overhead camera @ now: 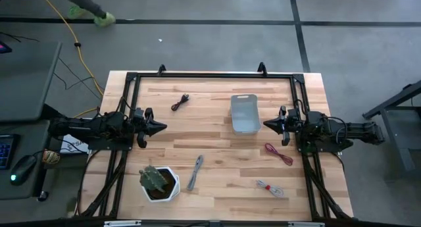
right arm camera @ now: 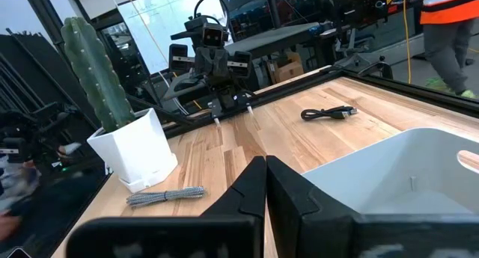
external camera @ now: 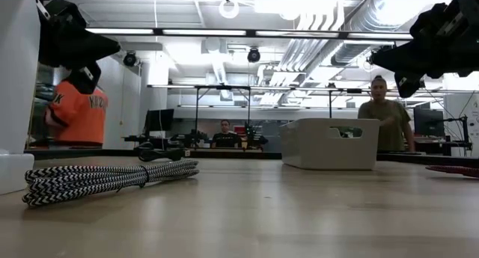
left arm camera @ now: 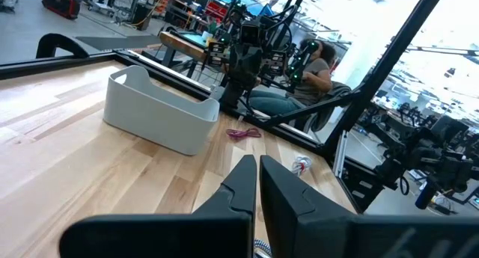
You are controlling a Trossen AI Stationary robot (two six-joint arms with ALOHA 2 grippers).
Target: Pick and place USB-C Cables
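On the pale wooden bench (overhead camera: 217,154) — four cables lie loose, both grippers with fingers together.
Left gripper (overhead camera: 160,127) at the left edge, right gripper (overhead camera: 268,124) beside the grey plastic tray (overhead camera: 244,114) — black cable (overhead camera: 179,102) near the far edge, grey braided cable (overhead camera: 195,172), whitish-red cable (overhead camera: 270,187) by the near edge, dark red cable (overhead camera: 278,153) near the right edge.

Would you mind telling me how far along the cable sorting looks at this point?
Nothing looks done: the pale tray appears empty. Nothing is in hand either; the left gripper and right gripper hover shut above the table, holding nothing. All four cables lie on the wood: the black cable, dark red cable, grey cable and whitish cable.
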